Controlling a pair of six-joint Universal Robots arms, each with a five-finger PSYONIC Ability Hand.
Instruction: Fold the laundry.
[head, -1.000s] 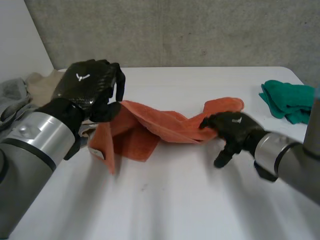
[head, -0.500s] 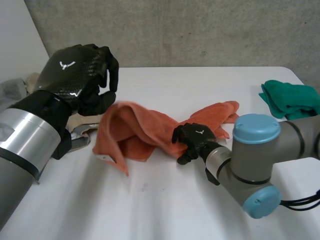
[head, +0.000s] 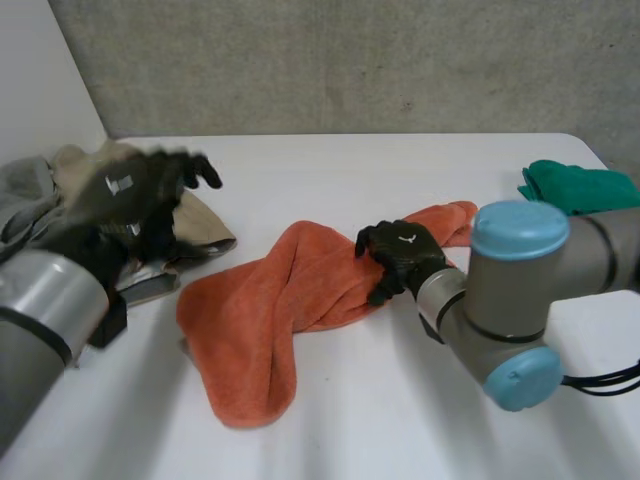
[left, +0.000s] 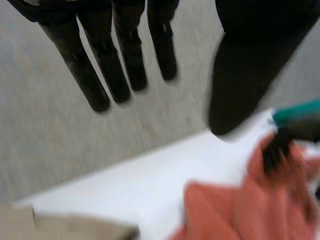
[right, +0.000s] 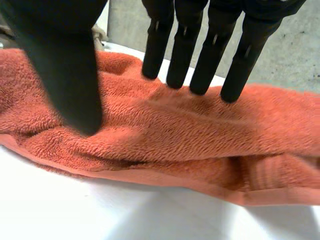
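An orange towel (head: 260, 320) lies twisted and bunched across the middle of the white table (head: 380, 410). My right hand (head: 400, 252) rests on the towel's right half; in the right wrist view its straight fingers (right: 195, 55) touch the towel (right: 200, 130) and the thumb stands apart, pinching nothing. Off to the left, my left hand (head: 130, 195) hovers over the laundry pile, clear of the towel. In the left wrist view that hand (left: 120, 65) has its fingers straight and spread and holds nothing, with the towel (left: 235, 215) below it.
A pile of beige and grey laundry (head: 60, 175) sits at the table's left edge. A folded green cloth (head: 580, 190) lies at the far right. My right arm's wrist joint (head: 510, 300) hangs over the table just right of the towel.
The left hand let go of the towel's left end and swung left over the pile. The towel dropped and spread on the table. The right hand shifted slightly along the towel.
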